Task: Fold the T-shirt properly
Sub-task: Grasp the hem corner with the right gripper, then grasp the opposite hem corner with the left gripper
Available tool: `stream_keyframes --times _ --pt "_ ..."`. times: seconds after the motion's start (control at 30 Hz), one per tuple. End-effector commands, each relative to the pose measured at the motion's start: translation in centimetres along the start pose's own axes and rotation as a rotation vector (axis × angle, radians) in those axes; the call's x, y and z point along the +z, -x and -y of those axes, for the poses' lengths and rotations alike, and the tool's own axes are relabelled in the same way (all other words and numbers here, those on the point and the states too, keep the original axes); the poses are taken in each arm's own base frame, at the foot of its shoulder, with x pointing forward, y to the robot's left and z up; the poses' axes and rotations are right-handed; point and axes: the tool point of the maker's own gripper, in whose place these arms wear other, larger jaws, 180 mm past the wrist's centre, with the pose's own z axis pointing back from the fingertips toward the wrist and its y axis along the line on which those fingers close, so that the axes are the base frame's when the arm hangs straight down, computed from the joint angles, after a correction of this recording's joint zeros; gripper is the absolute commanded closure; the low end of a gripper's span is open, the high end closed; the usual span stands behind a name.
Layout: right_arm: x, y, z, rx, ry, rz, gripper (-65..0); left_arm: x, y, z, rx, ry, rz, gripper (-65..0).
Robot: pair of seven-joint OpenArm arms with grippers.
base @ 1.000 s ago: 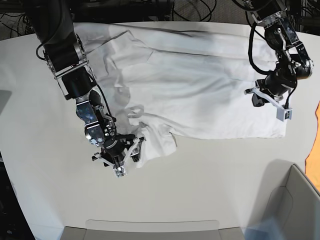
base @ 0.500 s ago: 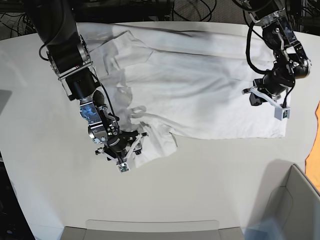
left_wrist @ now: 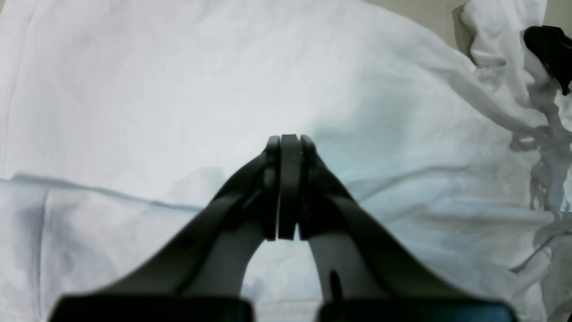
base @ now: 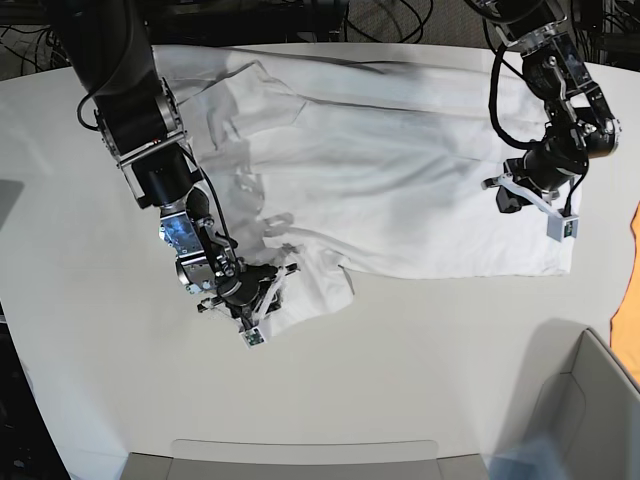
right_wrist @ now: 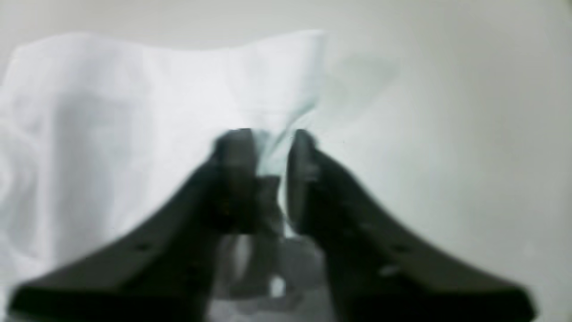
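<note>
White T-shirt [base: 400,200] lies spread on the pale tabletop [base: 400,380], wrinkled, taking up the upper middle of the base view; one long fold line runs across its upper part. Left hand [left_wrist: 285,188] hovers over the shirt's broad flat area, fingers together, nothing in grip. Right hand [right_wrist: 272,179] is down at the bunched near part of the shirt, on the base view's left. Its fingers are nearly together, a narrow gap between them, with white fabric showing in and around the gap; can't tell if it's pinched. Right wrist view is blurred. Shirt edge there sticks out past the fingertips, bare tabletop to one side. Gray bin [base: 575,410] sits at the base view's lower right corner, orange cloth [base: 628,290] at the right edge. Black cables [base: 385,30] behind, at the top.
</note>
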Motion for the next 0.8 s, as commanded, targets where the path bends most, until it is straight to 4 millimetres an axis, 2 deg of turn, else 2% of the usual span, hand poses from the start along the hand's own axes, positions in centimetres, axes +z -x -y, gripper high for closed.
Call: stream_keyframes --times 0.0,0.07,0.2,0.33,0.47,0.63,0.7,0.77 --pt "0.1 0.1 0.9 0.014 0.03 -0.037 0.0 0.4 -1.6 0.3 -0.017 0.008 0.052 0.0" --pt "0.2 0.2 1.1 0.016 0.032 -0.037 0.0 0.4 -1.7 0.3 -0.018 0.008 0.054 0.0" --pt "1.1 -2.0 1.8 0.028 0.043 0.026 0.0 -0.3 -3.3 0.0 0.002 0.017 0.073 0.0" --pt "2.5 -5.4 1.9 0.066 0.043 0.12 0.0 -0.8 -6.0 -0.8 0.005 0.014 0.099 0.0" --pt "4.4 -8.6 1.6 0.109 0.038 0.219 0.0 -1.1 -7.7 -1.4 0.014 0.014 0.114 0.0" --pt "5.6 -9.5 1.3 0.139 0.037 0.223 0.0 -1.7 -8.2 -1.8 0.035 0.019 0.118 0.0" --pt "5.5 -9.0 1.0 0.139 0.031 0.216 0.0 -2.3 -8.2 -2.3 0.064 0.017 0.135 0.0" --pt "5.5 -8.6 0.8 0.14 0.029 0.21 0.0 -2.8 -9.6 -3.5 0.085 0.007 0.181 0.0"
